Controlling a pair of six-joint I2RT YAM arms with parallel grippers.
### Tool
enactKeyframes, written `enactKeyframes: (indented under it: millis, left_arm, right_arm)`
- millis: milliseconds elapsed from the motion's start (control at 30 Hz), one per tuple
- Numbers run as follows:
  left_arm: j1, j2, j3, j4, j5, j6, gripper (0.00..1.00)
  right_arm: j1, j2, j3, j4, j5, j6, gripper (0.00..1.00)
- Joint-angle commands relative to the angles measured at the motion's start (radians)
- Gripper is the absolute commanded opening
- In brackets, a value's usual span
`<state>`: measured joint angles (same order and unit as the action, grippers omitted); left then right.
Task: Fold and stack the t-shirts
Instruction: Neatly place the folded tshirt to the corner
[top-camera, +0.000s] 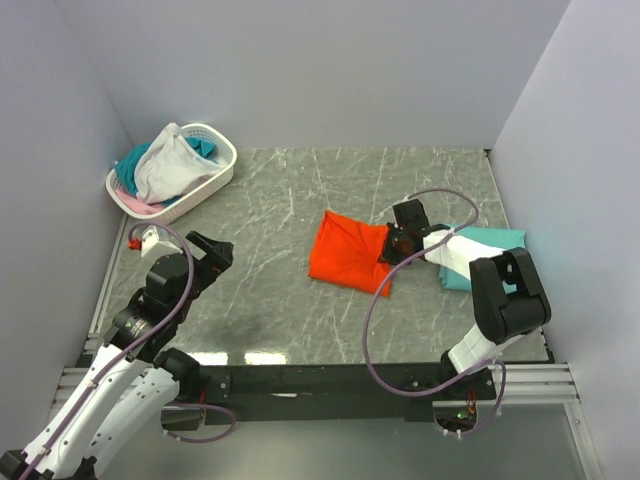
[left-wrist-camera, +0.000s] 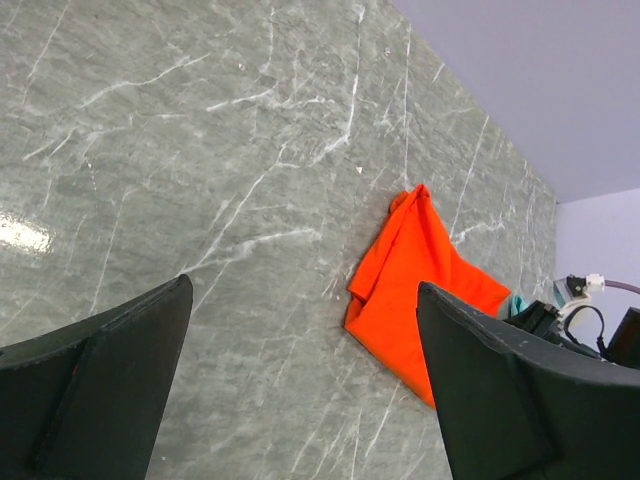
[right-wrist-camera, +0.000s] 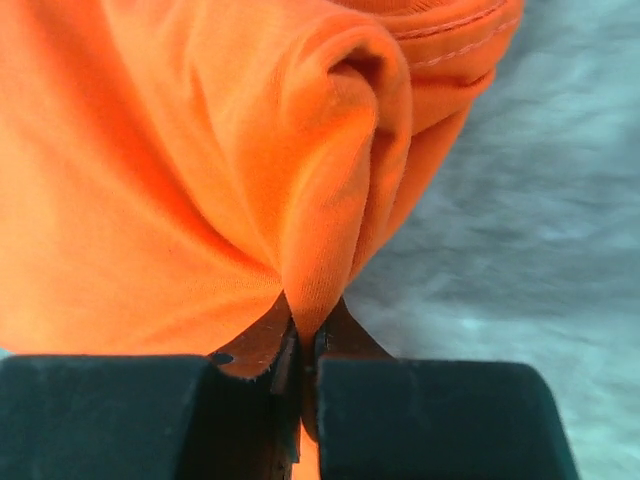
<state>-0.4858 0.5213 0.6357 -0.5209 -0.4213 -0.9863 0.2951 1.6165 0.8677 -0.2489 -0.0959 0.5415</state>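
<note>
A folded bright orange t-shirt (top-camera: 345, 252) lies on the table right of centre; the same orange t-shirt (left-wrist-camera: 420, 285) shows in the left wrist view. My right gripper (top-camera: 392, 246) is at its right edge, shut on a pinched ridge of the orange cloth (right-wrist-camera: 330, 230). A folded teal t-shirt (top-camera: 492, 240) lies to the right, partly under the right arm. More white, teal and pink garments (top-camera: 165, 168) sit heaped in the basket. My left gripper (top-camera: 215, 255) hangs open over bare table at the left, its fingers (left-wrist-camera: 100, 390) wide apart and holding nothing.
A white perforated basket (top-camera: 212, 183) stands at the back left corner. White walls close the table on the left, back and right. Grey marbled tabletop (top-camera: 290, 200) lies between the basket and the orange shirt.
</note>
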Motion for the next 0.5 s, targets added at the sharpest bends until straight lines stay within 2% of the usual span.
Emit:
enactKeyframes:
  millis: [0, 267, 467]
  left_arm:
    - [0.000, 0.002, -0.002, 0.025, -0.017, 0.005, 0.99]
    - [0.000, 0.000, -0.008, 0.039, -0.019, 0.006, 0.99]
    - [0.000, 0.003, -0.007, 0.045, -0.011, 0.014, 0.99]
  right_arm:
    - [-0.001, -0.085, 0.053, -0.121, 0.132, -0.107, 0.00]
    - [-0.007, -0.194, 0.143, -0.390, 0.479, -0.285, 0.00]
    - [-0.020, -0.250, 0.168, -0.449, 0.640, -0.382, 0.00]
